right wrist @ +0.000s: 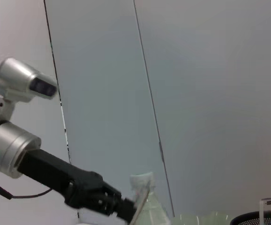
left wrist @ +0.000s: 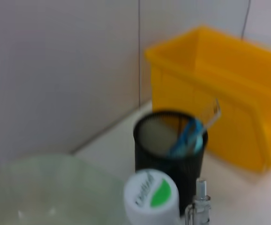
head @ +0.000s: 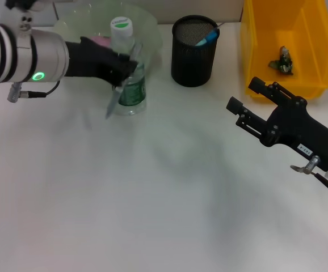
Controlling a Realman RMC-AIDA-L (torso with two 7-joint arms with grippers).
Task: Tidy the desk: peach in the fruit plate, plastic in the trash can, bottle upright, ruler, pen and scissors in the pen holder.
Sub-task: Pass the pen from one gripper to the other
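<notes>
The bottle (head: 129,73) stands upright on the white bench (head: 152,192), just in front of the clear fruit plate (head: 147,22), its white cap with a green mark facing up and its green label low on the clear body. The left gripper (head: 124,71) reaches in from the side of the bottle away from the pen holder, and its jaws are pinching a thin clear stick, running down across the bottle's front toward the bench. Something pink, probably the peach (head: 100,41), shows in the fruit plate just behind the gripper's black body, mostly hidden by it. The black mesh pen holder (head: 194,51) stands near the bottle, on the side away from the left gripper, and holds something blue and a clear strip that leans against its rim; the pictures do not show which tools these are. Beyond the pen holder, farther from the bottle, sits the yellow trash can (head: 255,51), a bin with a small crumpled green and dark scrap (head: 282,61) lying on its floor. The right gripper (head: 244,102) hovers above the bench in front of the trash can, well apart from the bottle, its jaws wide open and holding nothing. In the left wrist view the bottle cap (left wrist: 151,194) sits close to the pen holder (left wrist: 169,150), with the trash can (left wrist: 229,93) behind.
</notes>
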